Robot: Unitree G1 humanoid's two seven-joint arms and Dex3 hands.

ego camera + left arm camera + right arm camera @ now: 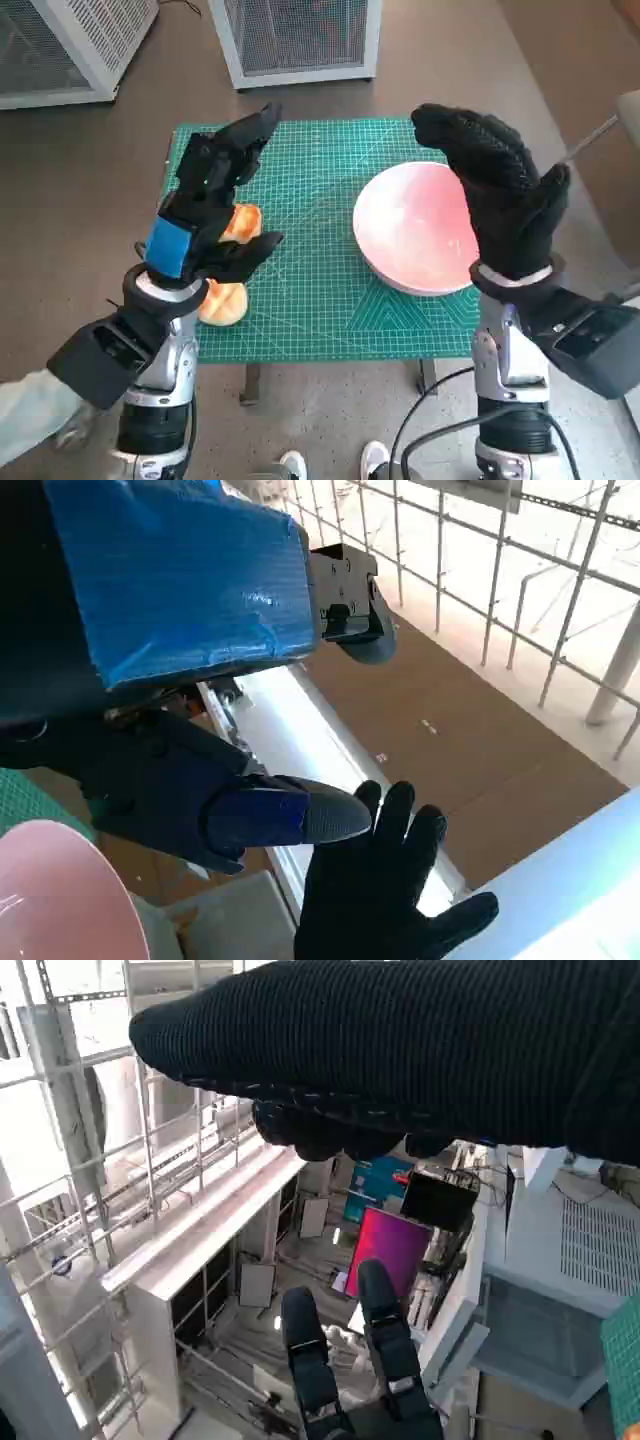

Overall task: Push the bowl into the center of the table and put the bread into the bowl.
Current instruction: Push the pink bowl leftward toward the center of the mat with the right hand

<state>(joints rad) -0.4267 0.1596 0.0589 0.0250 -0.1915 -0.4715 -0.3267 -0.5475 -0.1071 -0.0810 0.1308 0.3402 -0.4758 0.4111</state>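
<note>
1. Both my hands are raised above the table (330,310): left hand (205,205) spread wide, right hand (500,190) likewise (neither holds anything).
2. Bowl (410,230) sits near the right edge.
3. Bread (228,290) lies near the left edge, partly under my left hand.

On the table (330,310), bread (228,298) lies left of the bowl (410,235).
</note>
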